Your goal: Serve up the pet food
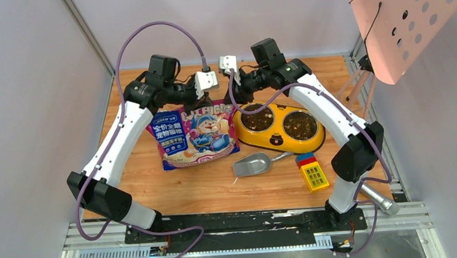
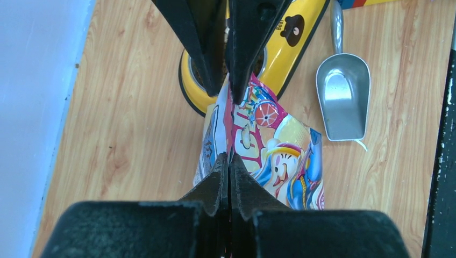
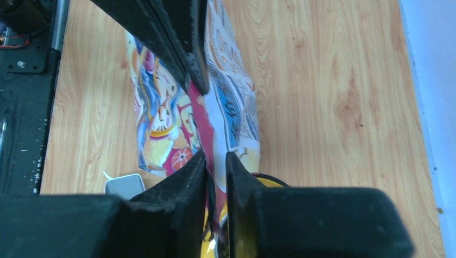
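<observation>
Looking down on the overhead feed, I see the wooden table [image 1: 157, 190] filling most of the cell, with a pink perforated panel [image 1: 414, 9] hanging over its far right corner. Both arms arch in from the near edge and meet over the far middle.

Below them the cat food bag [image 1: 196, 138] is held up by its top edge, its printed face toward the arms' bases. It sits just left of the yellow double-bowl feeder [image 1: 279, 142].

On my left wrist feed the left gripper [image 2: 230, 161] is pressed fully together on the bag's top edge. The right gripper [image 3: 216, 158] pinches the same edge from the opposite side with only a sliver between its fingers (the magenta film runs right through that sliver). The two sets of fingertips face each other along the edge, close but apart.

A grey metal scoop [image 1: 253, 164] lies in front of the feeder, handle pointing right. A small yellow, blue and red block toy [image 1: 313, 173] sits further right. The pet food [image 1: 257, 119] shows as dark kibble in both of the feeder's bowls.
</observation>
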